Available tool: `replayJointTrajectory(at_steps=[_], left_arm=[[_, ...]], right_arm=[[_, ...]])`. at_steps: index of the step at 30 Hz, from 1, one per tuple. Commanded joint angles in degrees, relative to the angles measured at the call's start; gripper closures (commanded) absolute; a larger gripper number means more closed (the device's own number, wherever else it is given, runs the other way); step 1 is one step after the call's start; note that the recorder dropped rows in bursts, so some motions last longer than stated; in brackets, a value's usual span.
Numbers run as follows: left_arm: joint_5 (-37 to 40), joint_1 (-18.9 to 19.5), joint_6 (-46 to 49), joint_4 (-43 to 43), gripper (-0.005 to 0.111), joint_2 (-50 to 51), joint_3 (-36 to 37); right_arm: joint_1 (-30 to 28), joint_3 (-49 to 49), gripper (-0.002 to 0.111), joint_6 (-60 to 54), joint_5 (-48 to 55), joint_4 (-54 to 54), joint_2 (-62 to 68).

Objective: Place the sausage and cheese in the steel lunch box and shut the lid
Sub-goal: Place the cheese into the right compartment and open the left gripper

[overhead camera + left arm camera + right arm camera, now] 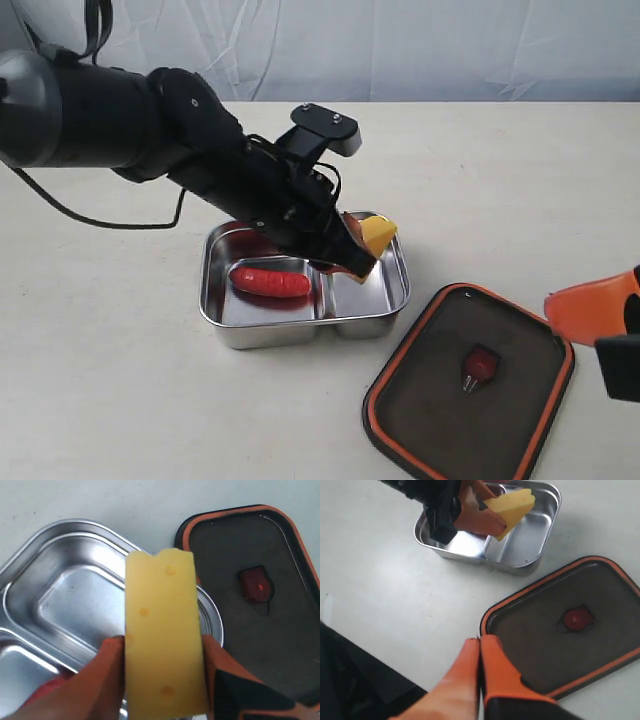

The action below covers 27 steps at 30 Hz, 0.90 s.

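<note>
left arm (200, 150) reaches in from 10 o'clock, left gripper (356, 250) pinching the cheese (379, 234); right gripper (598, 312) pressed closed at 4 o'clock.

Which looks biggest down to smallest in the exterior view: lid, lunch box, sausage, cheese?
1. Lid, though it lies nearer the camera, so its lead is unsure.
2. Lunch box.
3. Sausage.
4. Cheese, partly hidden in the left gripper.
</note>
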Motion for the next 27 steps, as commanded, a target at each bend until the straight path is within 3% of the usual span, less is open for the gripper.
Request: replayJointTrajectory(at_steps=[1, 3, 6, 10, 12, 16, 23, 27], left_arm=[[-0.4, -0.4, 0.1, -1.2, 0.084, 1.5, -1.2], [-0.5, -0.4, 0.1, -1.1, 0.065, 1.5, -1.2], [-0.4, -0.4, 0.1, -0.9, 0.05, 1.5, -1.2], [0.3, -0.4, 0.1, 1.4, 0.048, 1.2, -1.2], [0.5, -0.3, 0.1, 3.9, 0.061, -0.1, -1.2], [0.7, -0.3, -0.7, 9.2, 0.107, -3.7, -1.2], [1.7, -0.3, -7.6, 18.3, 0.107, -10.6, -1.2], [7.2, -0.3, -14.9, 30.4, 0.107, -14.9, -1.2]], right_arm=[[0.2, 0.0, 0.108, 1.1, 2.2, -0.9, -0.4], [0.2, 0.0, 0.108, 1.4, 2.0, -1.0, -0.4], [0.2, 0.0, 0.108, 3.8, 1.9, -2.2, -0.4], [0.2, 0.0, 0.108, 10.6, 3.1, -5.6, -0.4], [0.2, 0.0, 0.108, 16.8, 6.5, -10.4, -0.4], [0.2, 0.0, 0.108, 25.4, 13.7, -19.0, 1.6], [0.2, 0.0, 0.107, 26.7, 12.2, -20.4, 11.1], [0.2, 0.0, 0.091, 26.7, 8.5, -21.9, 19.2]])
